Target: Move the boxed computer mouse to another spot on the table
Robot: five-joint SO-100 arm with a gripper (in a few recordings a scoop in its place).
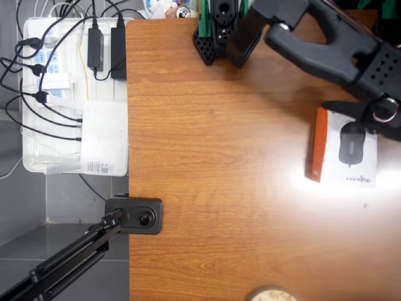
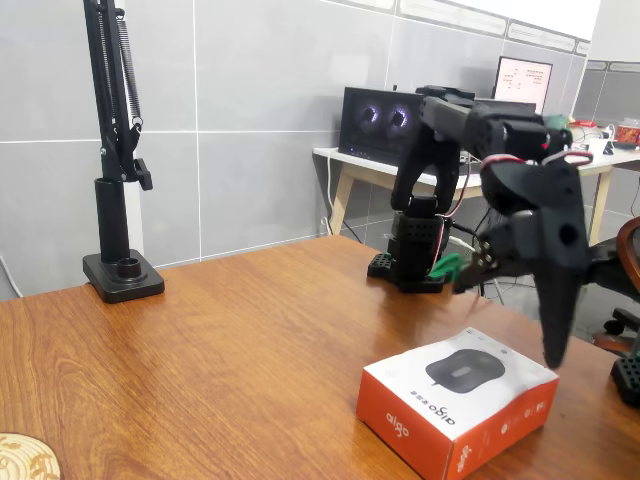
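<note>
The boxed computer mouse (image 1: 351, 153) (image 2: 455, 395) lies flat near the right edge of the table (image 1: 219, 157) (image 2: 250, 330). It is white on top with a dark mouse pictured, and its sides are orange-red. My black gripper (image 1: 357, 118) (image 2: 515, 310) hangs over the box's far edge, close above it. It looks open: one finger (image 2: 553, 330) points straight down at the box's far right edge, and the other finger (image 1: 338, 108) sticks out sideways. Nothing is held between them.
The arm's base (image 1: 216, 31) (image 2: 410, 250) stands at the table's far edge. A black stand's clamp (image 1: 135, 216) (image 2: 120, 275) sits on the left edge. A white tray (image 1: 31, 160) of cables and power strips lies beyond it. A round coaster (image 1: 272, 295) (image 2: 25, 455) is at the near edge.
</note>
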